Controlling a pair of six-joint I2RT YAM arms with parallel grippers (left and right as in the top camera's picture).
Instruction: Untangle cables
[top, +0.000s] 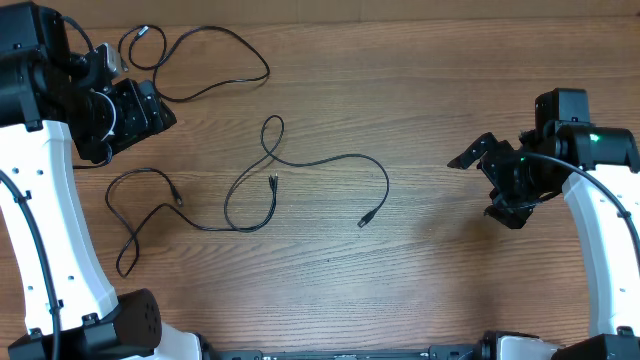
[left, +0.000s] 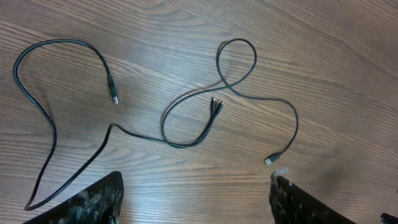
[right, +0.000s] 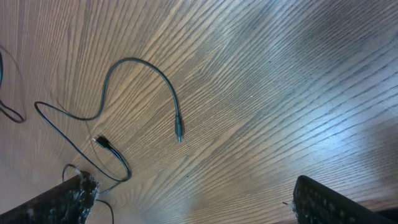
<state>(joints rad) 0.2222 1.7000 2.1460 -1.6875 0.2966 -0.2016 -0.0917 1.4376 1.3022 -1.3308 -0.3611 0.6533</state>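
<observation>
The left hand (left: 194, 190) and right hand (right: 193, 190) both gape wide, empty. One thin black cable (top: 212, 35) lies apart near the far left corner. Two more thin black cables (top: 250, 227) overlap mid-surface. Best pinch one small plug end (top: 273, 182) there, drawing it slowly sideways.

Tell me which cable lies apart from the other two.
The looped cable at the overhead view's top left, beside the left arm; the others touch each other.
</observation>
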